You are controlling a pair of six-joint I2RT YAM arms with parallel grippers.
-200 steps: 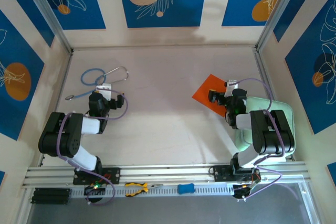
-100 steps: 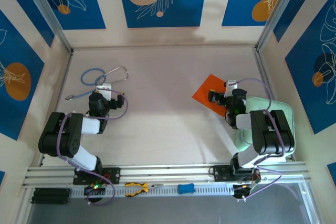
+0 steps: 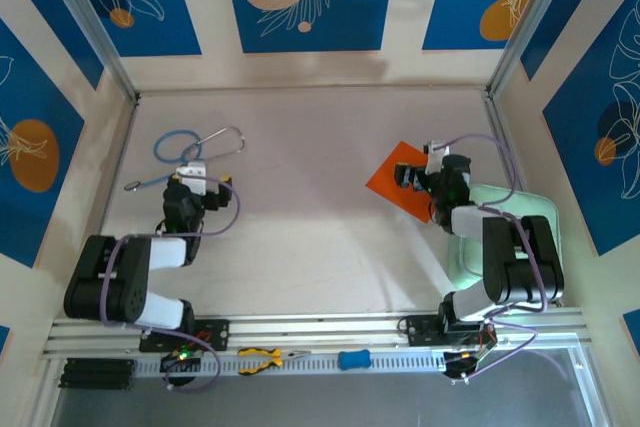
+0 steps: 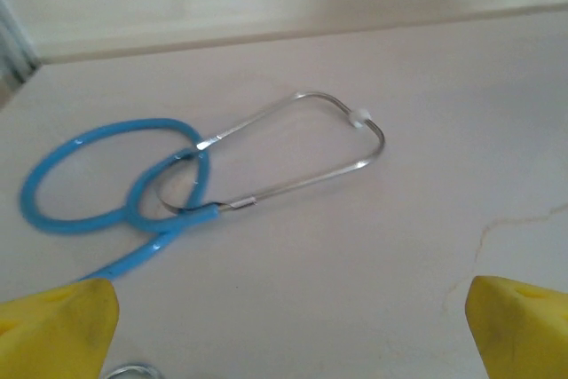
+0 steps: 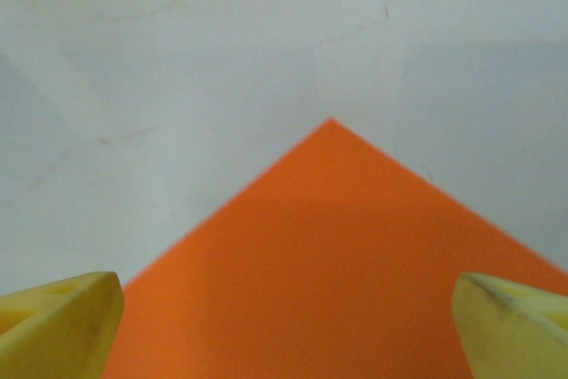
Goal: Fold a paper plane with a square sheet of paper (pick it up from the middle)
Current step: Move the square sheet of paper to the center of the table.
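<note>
One square sheet of paper (image 3: 392, 179) lies flat on the desk (image 3: 300, 207), right of centre. Its left and far edges are free. The right tool (image 5: 286, 327) stands over its near-right part, fingers spread. The left tool (image 4: 288, 321), also spread, faces one stethoscope (image 4: 169, 230) at far left. The desk centre is open.

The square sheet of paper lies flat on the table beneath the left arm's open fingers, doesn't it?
Not quite: the square sheet of paper lies flat on the table beneath the right arm's open fingers, as the right wrist view shows.
</note>
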